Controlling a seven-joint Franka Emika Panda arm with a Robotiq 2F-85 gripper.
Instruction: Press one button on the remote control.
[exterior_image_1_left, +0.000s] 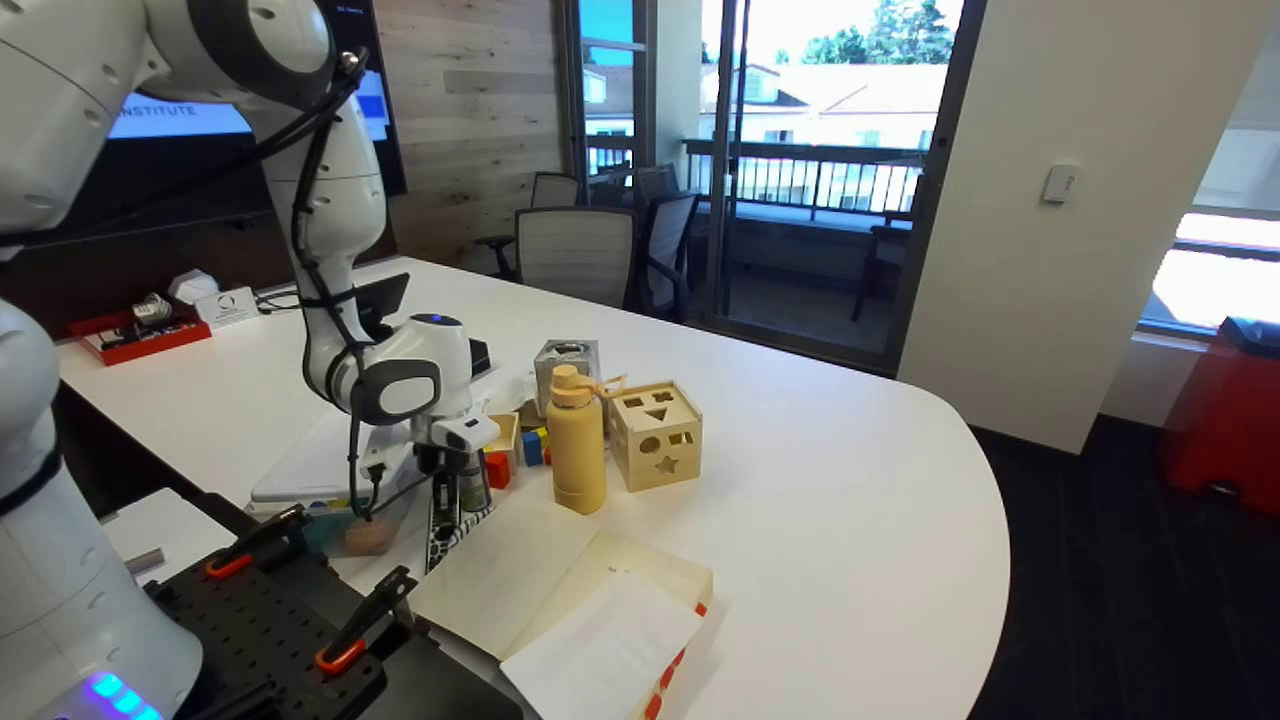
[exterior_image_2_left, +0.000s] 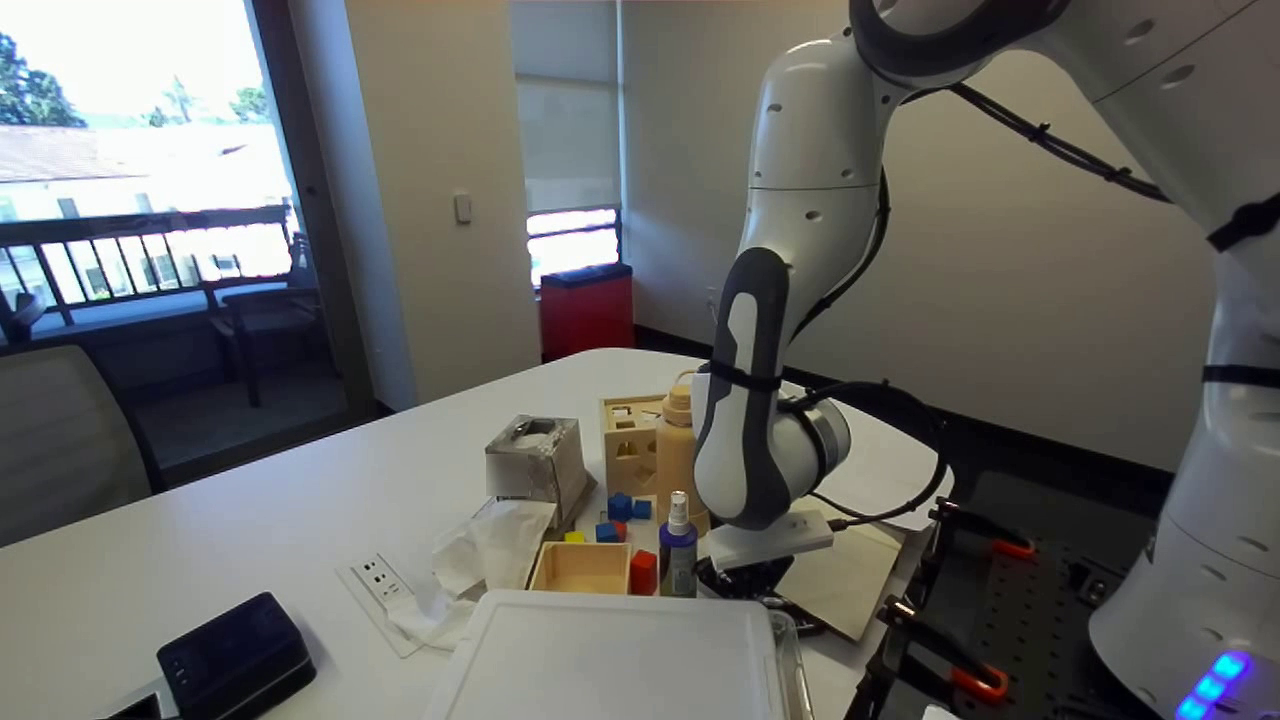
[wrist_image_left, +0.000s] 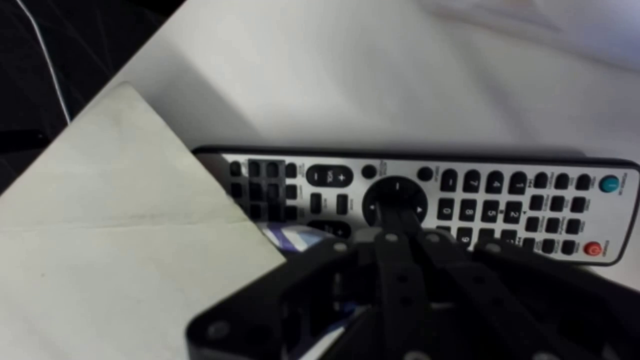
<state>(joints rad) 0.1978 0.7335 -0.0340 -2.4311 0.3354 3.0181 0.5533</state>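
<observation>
The remote control is long, silver-faced with a black edge and black buttons, plus one teal and one red button. It lies flat on the white table and runs across the wrist view. Its end at image left is partly covered by a cream folder. It also shows partly in an exterior view. My gripper points down with its fingers together and nothing seen between them. The fingertips are over the round navigation pad and hide its centre. I cannot tell whether they touch it. The gripper also shows in an exterior view.
The cream folder lies against the remote. A spray bottle, yellow bottle, wooden shape box, tissue box, small wooden tray and several coloured blocks stand close by. A white-lidded bin is beside the arm.
</observation>
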